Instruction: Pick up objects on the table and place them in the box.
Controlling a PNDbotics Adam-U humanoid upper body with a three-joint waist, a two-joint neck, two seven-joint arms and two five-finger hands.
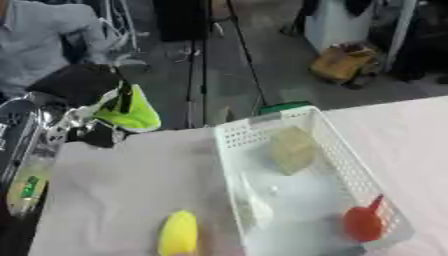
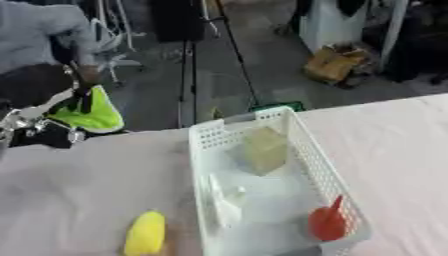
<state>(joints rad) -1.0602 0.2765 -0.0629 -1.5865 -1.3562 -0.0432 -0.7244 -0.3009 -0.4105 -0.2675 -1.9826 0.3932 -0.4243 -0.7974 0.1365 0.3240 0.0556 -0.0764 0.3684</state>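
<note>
holding green object point(image 1: 131, 107), left hand point(image 1: 83, 85) raised.

No readable text, label, brand, number or sign anywhere in either view. Only plain surfaces on the white basket point(image 1: 354, 165), the yellow object point(image 1: 178, 234) on the table and the red object point(image 1: 362, 223) inside the basket. Same for the brown bag point(image 1: 339, 63) on the floor behind: too blurred for any letters.
</note>
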